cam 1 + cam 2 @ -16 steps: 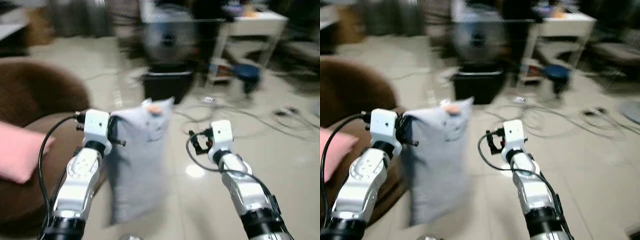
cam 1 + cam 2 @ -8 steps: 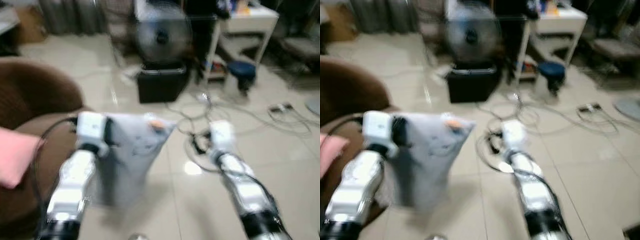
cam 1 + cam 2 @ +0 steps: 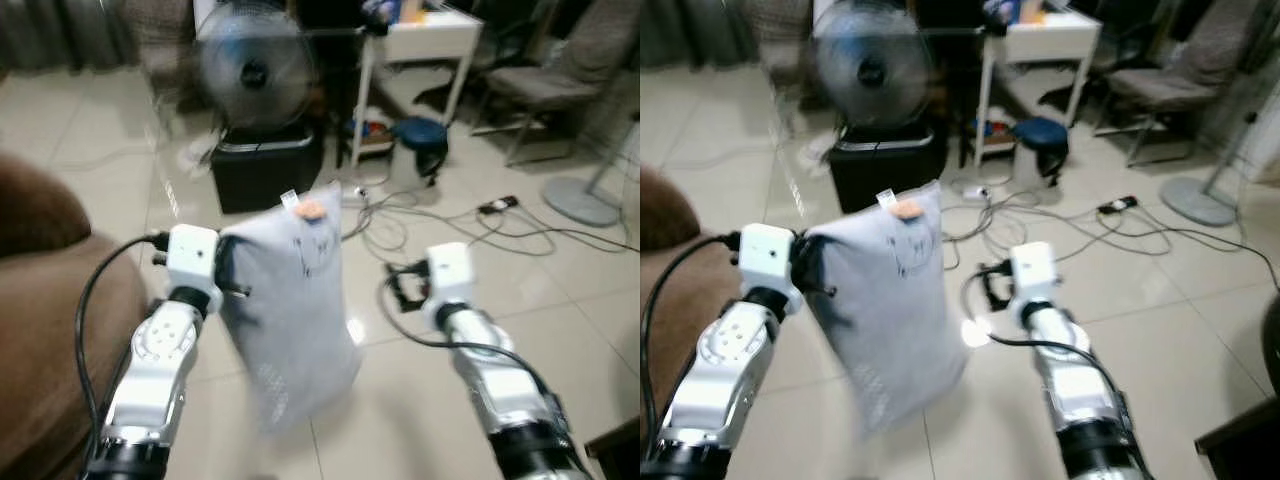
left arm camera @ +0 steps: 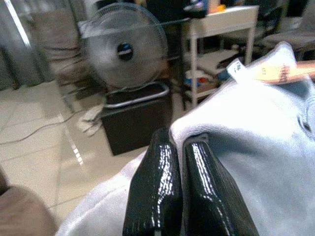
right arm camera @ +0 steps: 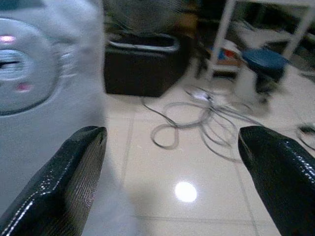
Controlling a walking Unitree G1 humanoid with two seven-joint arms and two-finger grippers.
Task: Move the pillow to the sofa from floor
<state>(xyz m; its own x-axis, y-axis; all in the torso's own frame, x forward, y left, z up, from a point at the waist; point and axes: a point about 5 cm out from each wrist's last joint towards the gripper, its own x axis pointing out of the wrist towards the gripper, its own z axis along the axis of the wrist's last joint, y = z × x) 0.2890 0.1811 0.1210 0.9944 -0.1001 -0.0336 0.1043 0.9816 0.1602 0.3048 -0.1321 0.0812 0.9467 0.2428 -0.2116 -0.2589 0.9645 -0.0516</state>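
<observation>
- Sofa (image 3: pixel 40 300) at near left; pillow (image 3: pixel 295 300) hangs just right of it, between both arms.
- Fan (image 3: pixel 255 65) on a box (image 3: pixel 268 170), far behind pillow.
- Table (image 3: pixel 420 30) and chair (image 3: pixel 560 80) far right.

Pale grey pillow (image 3: pixel 295 300) (small orange tag), brown sofa (image 3: pixel 45 310), black fan box (image 3: pixel 268 175).

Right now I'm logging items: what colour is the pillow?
Light grey pillow, clearest in the left eye view.
</observation>
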